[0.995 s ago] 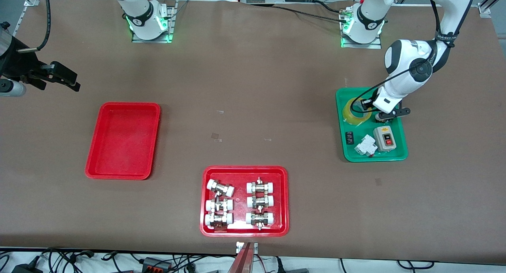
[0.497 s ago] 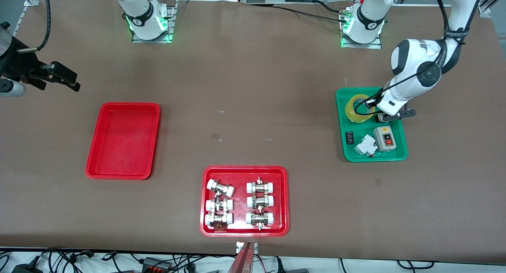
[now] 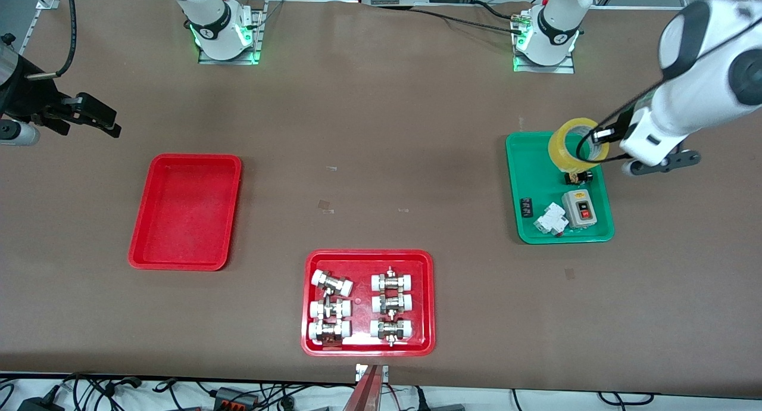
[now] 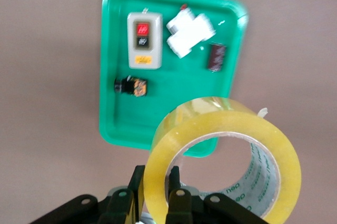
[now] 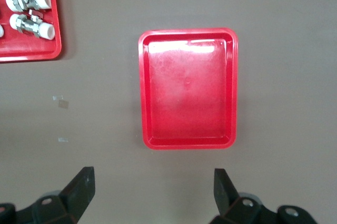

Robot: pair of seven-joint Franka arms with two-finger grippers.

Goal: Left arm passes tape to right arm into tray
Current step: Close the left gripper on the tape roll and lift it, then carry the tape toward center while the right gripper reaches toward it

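The left gripper [image 4: 155,203] is clamped on the wall of the tape [image 3: 578,144] – one finger inside the core, one outside – and holds it in the air above the green tray [image 3: 536,184], over the end nearer the bases. So the pickup looks done and the carry toward a handover is in hand.

The right gripper [image 5: 152,195] waits with fingers spread wide and empty, up over the table near the red tray [image 3: 143,244] (nothing in it yet). Next, the left arm likely needs to swing the roll toward mid-table with its free rim exposed for the other gripper.
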